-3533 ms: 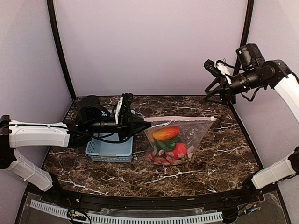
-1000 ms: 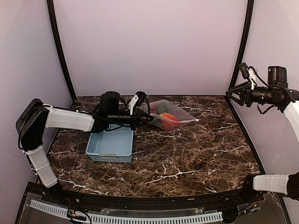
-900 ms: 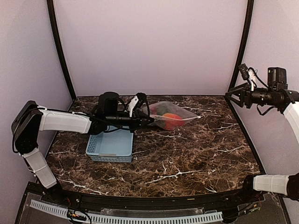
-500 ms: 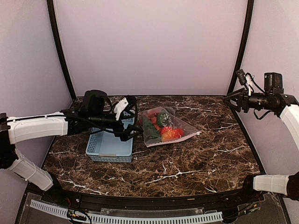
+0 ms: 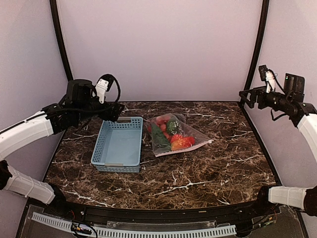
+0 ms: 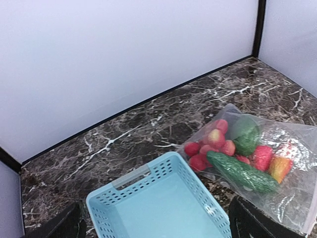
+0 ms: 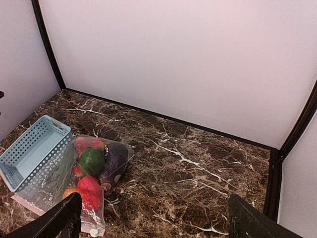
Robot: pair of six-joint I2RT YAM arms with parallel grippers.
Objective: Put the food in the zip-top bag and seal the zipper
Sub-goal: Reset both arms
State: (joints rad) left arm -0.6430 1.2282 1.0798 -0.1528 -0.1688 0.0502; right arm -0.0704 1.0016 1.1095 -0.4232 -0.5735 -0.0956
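The dark marble table (image 5: 218, 168) carries two things, side by side at mid-depth. The light blue basket (image 5: 118, 146) sits left of centre with nothing in it. Just to its right the clear bag (image 5: 202, 141) lies flat, its far left corner against the basket's rim. Its zipper (image 5: 190, 147) runs along the near edge, and I cannot tell whether it is pressed closed.

All the food (image 5: 171, 135) is inside the bag:
- a cucumber (image 6: 242, 173)
- an avocado (image 6: 246, 136)
- a pepper (image 5: 182, 143)
- a cluster of red and peach fruits (image 6: 210, 141)

The left gripper (image 5: 113, 112) hangs above the basket's far left end, its fingers spread wide and empty. The right gripper (image 5: 246, 96) hovers at the back right edge, well away from the bag, likewise spread and empty.
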